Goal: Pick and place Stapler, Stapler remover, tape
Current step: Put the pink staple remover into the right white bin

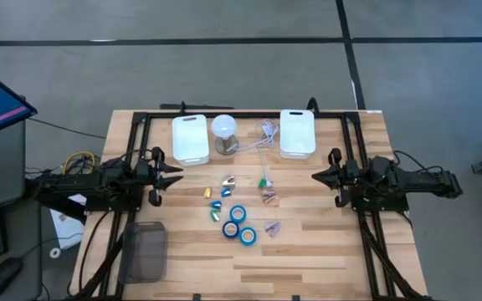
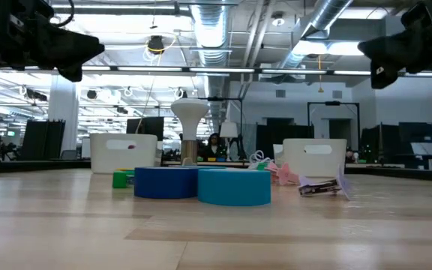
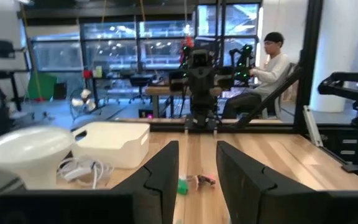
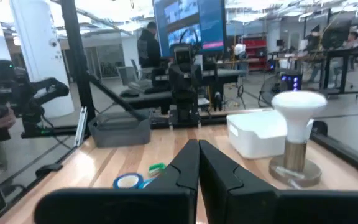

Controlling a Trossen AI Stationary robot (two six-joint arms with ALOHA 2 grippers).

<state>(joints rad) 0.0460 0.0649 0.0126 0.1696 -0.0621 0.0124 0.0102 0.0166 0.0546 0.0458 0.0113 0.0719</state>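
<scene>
Three blue tape rolls (image 1: 238, 224) lie flat in a cluster at the table's middle; the low view shows two of them (image 2: 235, 186) side by side. Just beyond them lie small coloured staplers (image 1: 210, 194) and claw-shaped stapler removers (image 1: 269, 197), one of which also shows in the low view (image 2: 321, 187). My left gripper (image 1: 178, 174) hovers at the left of the table, pointing level toward the middle; it is open (image 3: 196, 149) with nothing between its fingers. My right gripper (image 1: 315, 176) hovers opposite at the right, shut (image 4: 198, 148) and empty. Both stand well clear of the objects.
Two white bins (image 1: 189, 138) (image 1: 297, 134) stand at the far edge, with a white mushroom-shaped lamp (image 1: 224, 132) and a coiled white cable (image 1: 266, 134) between them. A dark grey tray (image 1: 145, 251) sits at the near left. Bare wood lies along the near edge.
</scene>
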